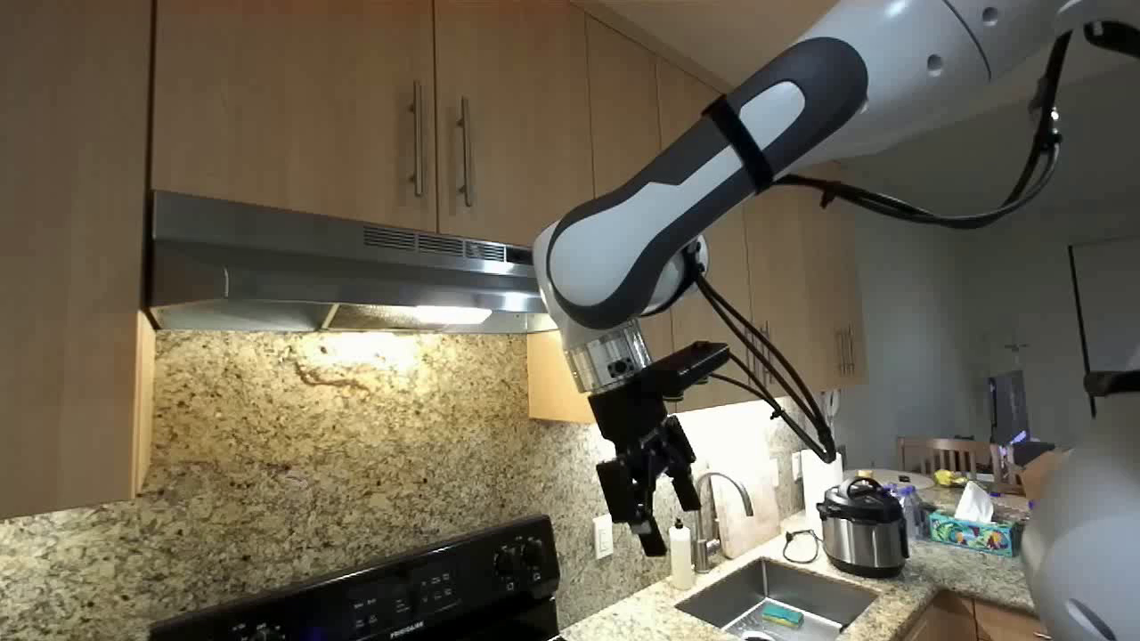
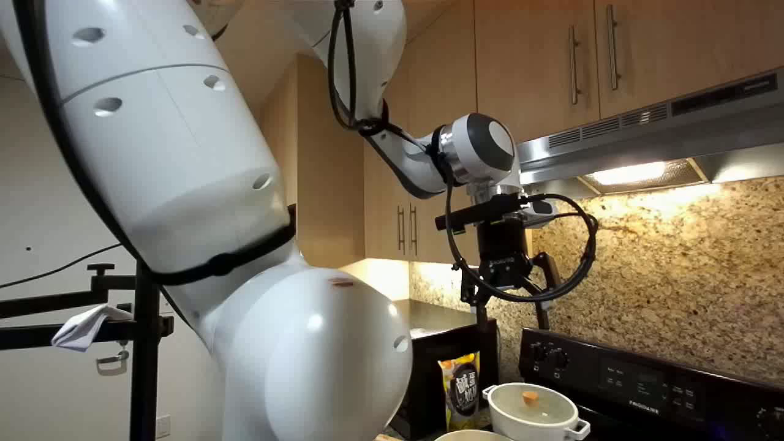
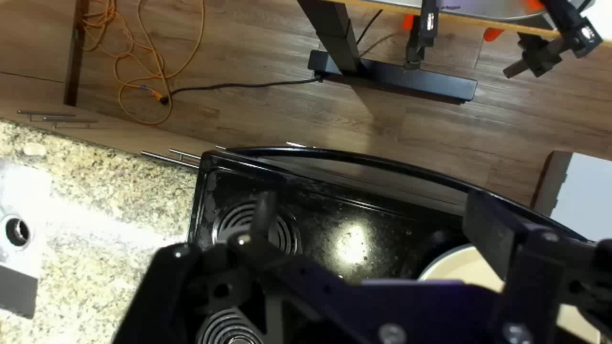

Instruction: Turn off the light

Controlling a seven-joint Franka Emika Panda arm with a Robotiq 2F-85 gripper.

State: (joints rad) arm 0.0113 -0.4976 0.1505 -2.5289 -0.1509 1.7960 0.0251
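Note:
The lit light is under the steel range hood; its bright panel shows in both exterior views [image 1: 452, 315] [image 2: 629, 173]. The hood [image 1: 312, 267] [image 2: 649, 144] hangs below wooden cabinets. A dark control strip [image 2: 724, 95] is on its front face; in the other exterior picture the arm covers that end. My gripper [image 1: 670, 518] [image 2: 513, 315] points down, lower than the hood and beside its sink-side end, apart from it. In the wrist view the fingers [image 3: 375, 210] are spread wide with nothing between them, above the black stove [image 3: 325, 210].
The stove's control panel [image 1: 392, 588] [image 2: 637, 386] stands below the hood. A white lidded pot [image 2: 533, 410] and a snack bag [image 2: 460, 389] stand near it. A sink [image 1: 775, 596], faucet [image 1: 710, 516] and soap bottle [image 1: 680, 556] are beside the gripper. Upper cabinets [image 1: 508, 116] are close to the arm.

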